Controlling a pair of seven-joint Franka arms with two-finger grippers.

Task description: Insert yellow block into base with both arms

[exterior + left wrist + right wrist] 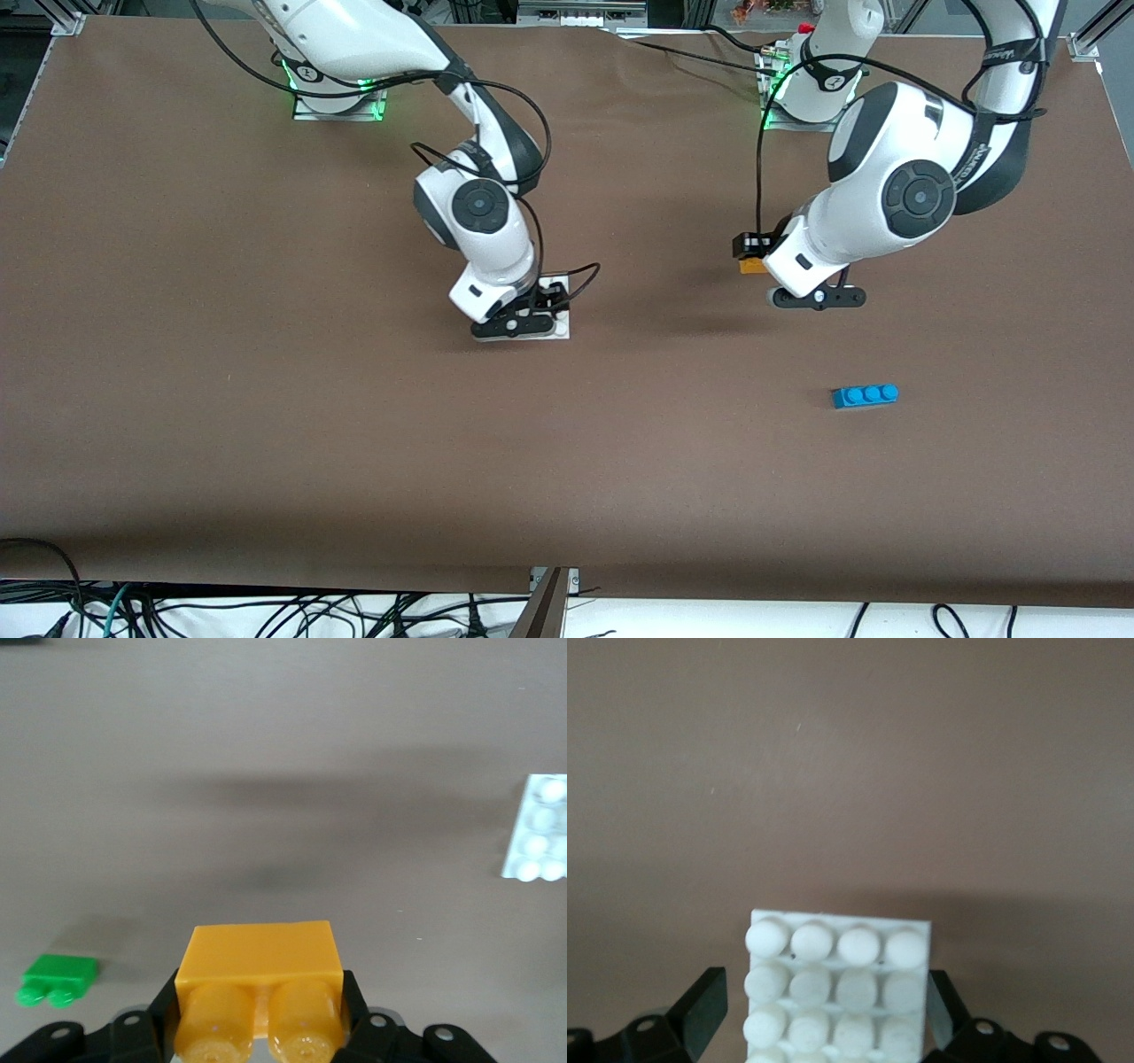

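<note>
Left wrist view: yellow block (259,961) gripped in left claw (259,1028).

In the front view the yellow block (752,264) is mostly hidden under the wrist of the left arm, and the base (556,306) is mostly covered by the right gripper (547,304). In the left wrist view the base (538,828) is cut by the picture's edge and its studs look blurred. In the right wrist view the picture's edge cuts the base (837,988), and of the fingers (704,1008) beside it, the left one does not touch it, but I cannot tell if the right one does.
</note>
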